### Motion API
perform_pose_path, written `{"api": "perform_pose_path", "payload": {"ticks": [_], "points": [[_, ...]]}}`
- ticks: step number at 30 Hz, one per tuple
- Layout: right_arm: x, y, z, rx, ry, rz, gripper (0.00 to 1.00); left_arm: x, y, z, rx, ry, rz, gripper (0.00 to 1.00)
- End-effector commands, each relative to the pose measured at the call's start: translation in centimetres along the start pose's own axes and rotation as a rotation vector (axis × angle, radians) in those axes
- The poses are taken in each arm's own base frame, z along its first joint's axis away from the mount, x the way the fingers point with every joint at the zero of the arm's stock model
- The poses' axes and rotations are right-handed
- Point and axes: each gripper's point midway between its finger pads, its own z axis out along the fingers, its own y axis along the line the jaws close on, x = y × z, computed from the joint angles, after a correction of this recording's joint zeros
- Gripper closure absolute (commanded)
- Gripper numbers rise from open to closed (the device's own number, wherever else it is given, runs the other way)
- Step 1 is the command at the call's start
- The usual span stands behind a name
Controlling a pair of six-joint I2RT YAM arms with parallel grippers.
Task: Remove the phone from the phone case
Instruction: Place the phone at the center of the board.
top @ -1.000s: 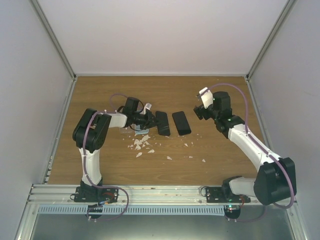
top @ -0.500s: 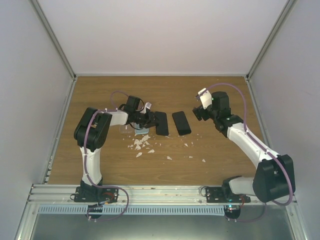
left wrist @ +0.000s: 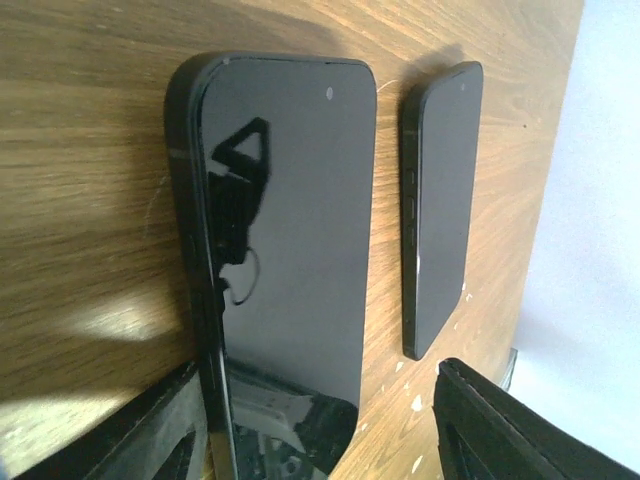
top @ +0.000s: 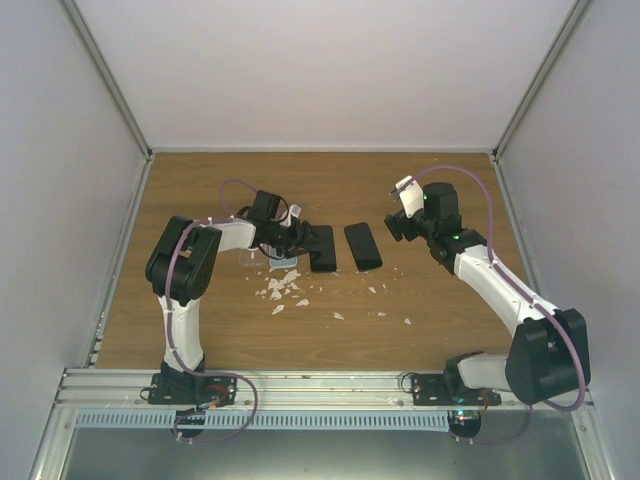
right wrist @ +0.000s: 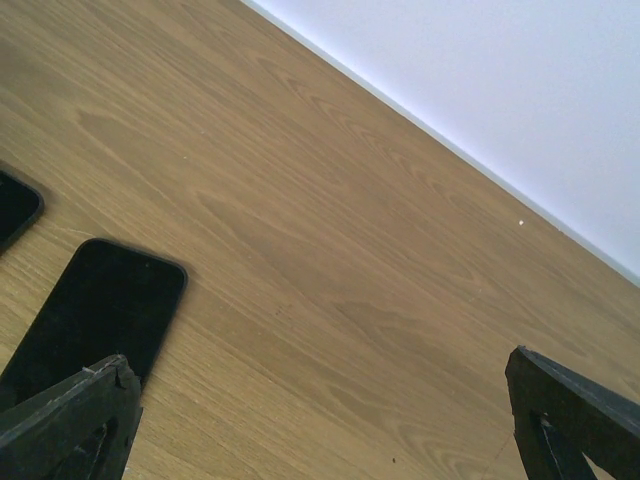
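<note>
Left jaws spread astride bare phone (left wrist: 285, 230); right jaws spread too — risk of shoving it into 3 o'clock slab (left wrist: 440, 200) by skewed closing.

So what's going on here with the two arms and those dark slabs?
The left end effector sits low over the wooden table, its open fingers straddling the near end of a glossy dark phone with a thick rim, apparently out of its case. A second dark slab lies beside it, apart. The right end effector hovers open and empty nearby. Small white scraps litter the table.
</note>
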Motion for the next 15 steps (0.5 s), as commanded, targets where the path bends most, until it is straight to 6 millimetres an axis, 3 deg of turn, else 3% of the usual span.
{"api": "perform_pose_path", "payload": {"ticks": [1, 8, 12, 15], "points": [[-0.7, -0.5, -0.1, -0.002, -0.012, 0.027, 0.00, -1.0, -2.2, -1.6, -0.026, -0.067, 0.085, 0.36], [-1.3, -0.6, -0.2, -0.009, -0.018, 0.033, 0.00, -1.5, -3.4, -3.7, -0.073, -0.129, 0.138, 0.30], [-2.3, -0.9, -0.5, -0.007, -0.036, 0.032, 0.00, -2.0, -5.5, -5.2, -0.056, -0.164, 0.208, 0.26], [-3.4, -1.4, -0.8, -0.004, -0.059, 0.032, 0.00, -2.5, -7.4, -6.6, -0.048, -0.197, 0.293, 0.18]]}}
